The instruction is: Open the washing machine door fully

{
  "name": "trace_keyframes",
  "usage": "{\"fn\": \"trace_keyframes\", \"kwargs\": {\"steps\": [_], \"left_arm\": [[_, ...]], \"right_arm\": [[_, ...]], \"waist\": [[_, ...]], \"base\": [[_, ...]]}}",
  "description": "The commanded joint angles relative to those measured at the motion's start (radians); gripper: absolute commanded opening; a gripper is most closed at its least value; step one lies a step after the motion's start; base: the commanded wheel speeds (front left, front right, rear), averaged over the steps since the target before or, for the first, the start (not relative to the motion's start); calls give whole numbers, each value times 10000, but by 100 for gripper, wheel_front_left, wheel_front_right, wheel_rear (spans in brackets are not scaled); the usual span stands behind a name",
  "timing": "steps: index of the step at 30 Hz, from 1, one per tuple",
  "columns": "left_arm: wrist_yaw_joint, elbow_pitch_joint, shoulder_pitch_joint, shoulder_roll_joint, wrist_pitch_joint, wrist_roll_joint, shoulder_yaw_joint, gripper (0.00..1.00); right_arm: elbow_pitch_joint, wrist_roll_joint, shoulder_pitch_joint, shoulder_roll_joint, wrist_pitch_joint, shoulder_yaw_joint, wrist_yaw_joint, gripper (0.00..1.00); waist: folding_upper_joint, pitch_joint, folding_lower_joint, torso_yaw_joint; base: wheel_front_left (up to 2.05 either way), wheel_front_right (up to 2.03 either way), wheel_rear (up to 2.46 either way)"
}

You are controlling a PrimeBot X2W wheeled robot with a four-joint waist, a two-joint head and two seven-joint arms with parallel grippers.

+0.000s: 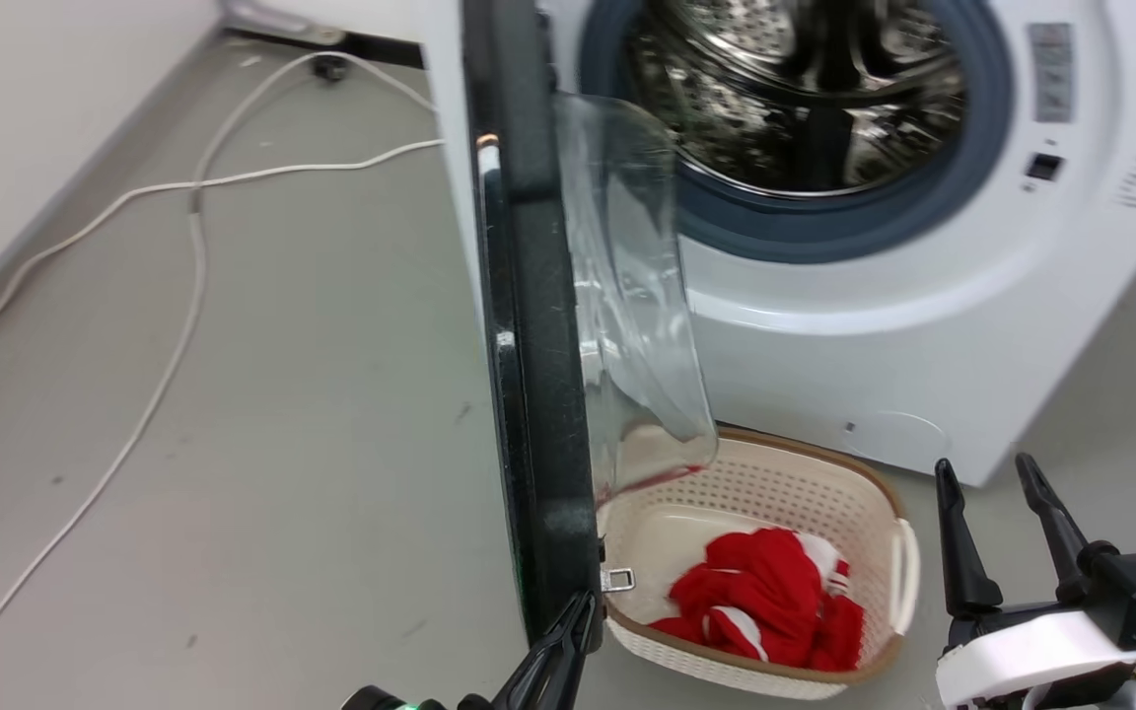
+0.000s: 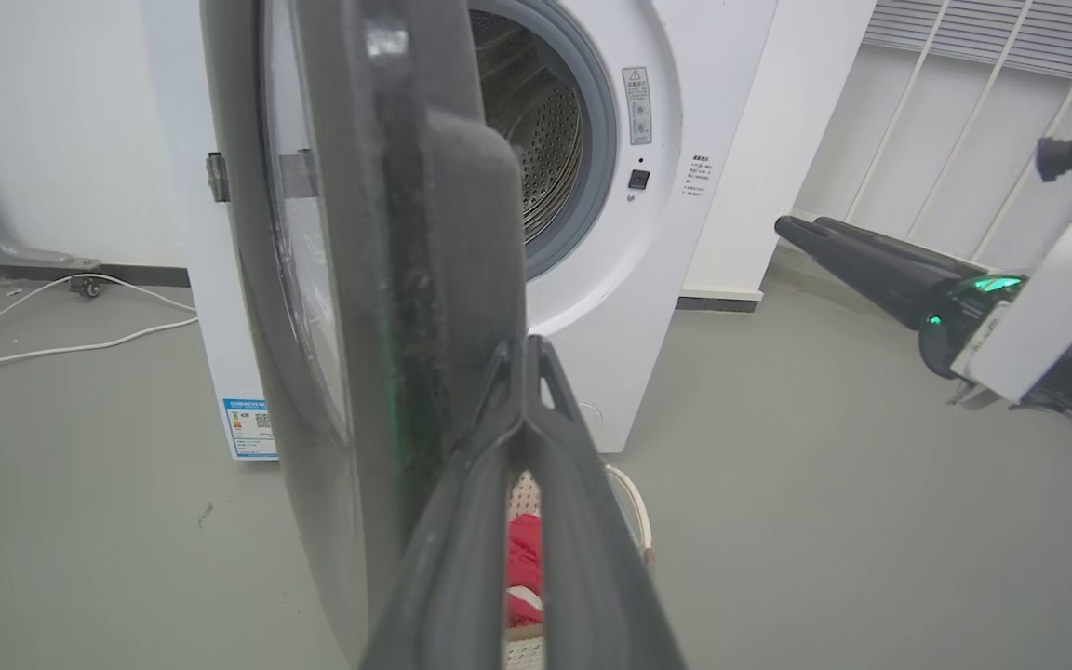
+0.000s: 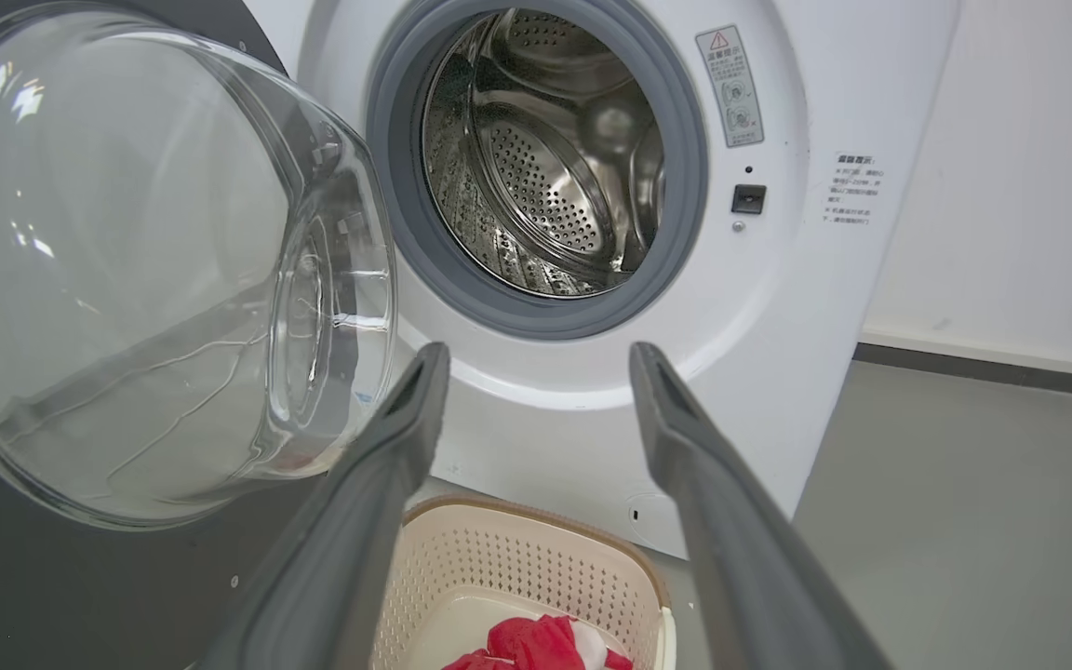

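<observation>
The washing machine door (image 1: 538,345) stands swung out from the washing machine (image 1: 824,335), roughly square to its front. I judge the opening about half done, with the sweep back toward the machine's hinge side not yet made.

The left gripper (image 1: 580,603) has its fingers pinched together with nothing between them. Its tips sit at the door's lower free edge, on the side facing the drum. As I read it, the next move calls for a steady push outward along the door's arc, without letting the tips slide off the glossy rim.

The door is a thick black disc seen edge-on, with a clear domed glass bowl (image 1: 627,296) bulging toward the machine's opening. The right gripper (image 1: 982,468) hangs spread wide and empty in front of the machine. Below the machine's opening sits a cream basket (image 1: 898,552) holding red cloth (image 1: 765,592). White cables (image 1: 183,247) trail over the floor beside the machine.
</observation>
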Motion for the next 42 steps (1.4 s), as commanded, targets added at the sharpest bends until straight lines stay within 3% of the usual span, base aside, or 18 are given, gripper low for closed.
{"fn": "trace_keyframes", "kwargs": {"steps": [1, 10, 23, 42], "left_arm": [[237, 72, -30, 78, -27, 18, 334, 0], [641, -173, 52, 215, -13, 168, 919, 0], [1178, -739, 553, 248, -24, 404, 2173, 0], [852, 821, -609, 755, -25, -329, 5373, 0]], "right_arm": [[-89, -20, 93, 19, 27, -3, -7, 100], [-367, -3, 190, 18, 228, 6, -7, 100], [-418, 78, 237, 18, 278, -62, -7, 100], [-575, -61, -340, 20, 438, 76, -7, 100]], "waist": [[0, -115, 0, 409], [0, -57, 0, 1191], [0, 88, 0, 1527], [0, 869, 0, 959]], "base": [[0, 0, 0], [0, 0, 0], [0, 0, 0], [0, 0, 0]]}}
